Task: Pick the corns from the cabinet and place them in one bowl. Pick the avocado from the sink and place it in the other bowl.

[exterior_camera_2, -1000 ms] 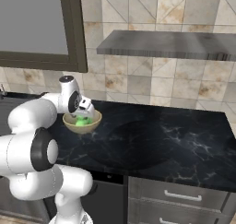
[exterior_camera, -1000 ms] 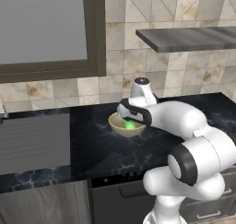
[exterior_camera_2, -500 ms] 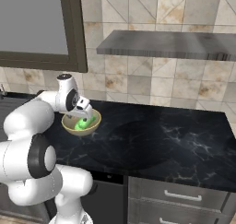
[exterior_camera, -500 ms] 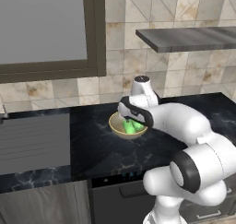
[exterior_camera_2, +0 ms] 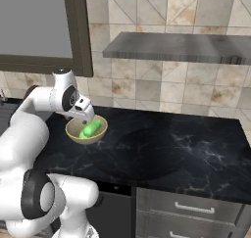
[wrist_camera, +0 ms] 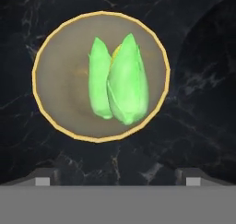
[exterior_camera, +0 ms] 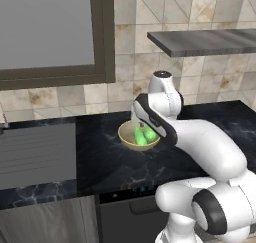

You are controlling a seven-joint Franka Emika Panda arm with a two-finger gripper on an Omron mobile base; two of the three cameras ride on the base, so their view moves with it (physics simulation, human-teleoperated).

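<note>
Two bright green corns (wrist_camera: 119, 80) lie side by side in the pale yellow-tan bowl (wrist_camera: 50, 121) on the black counter. The same bowl (exterior_camera: 125, 139) (exterior_camera_2: 73, 134) shows in both base views, with the corns (exterior_camera: 142, 136) (exterior_camera_2: 91, 129) inside. My gripper (wrist_camera: 118, 177) hangs straight above the bowl, open and empty, its fingertips (wrist_camera: 44, 177) wide apart. The hand (exterior_camera: 150, 118) (exterior_camera_2: 82, 113) is just over the bowl's rim. The cabinet shelf (exterior_camera: 205, 41) (exterior_camera_2: 176, 46) is bare. The sink (exterior_camera: 35, 154) lies to the left. The avocado and the other bowl are out of view.
A dark-framed window (exterior_camera: 47, 27) stands above the sink. The black marble counter (exterior_camera_2: 171, 149) stretches to the right of the bowl, with drawers (exterior_camera_2: 191, 207) below its front edge.
My gripper has opened and let go of a corn, which now lies beside the other one in the bowl. The hand has risen slightly.
</note>
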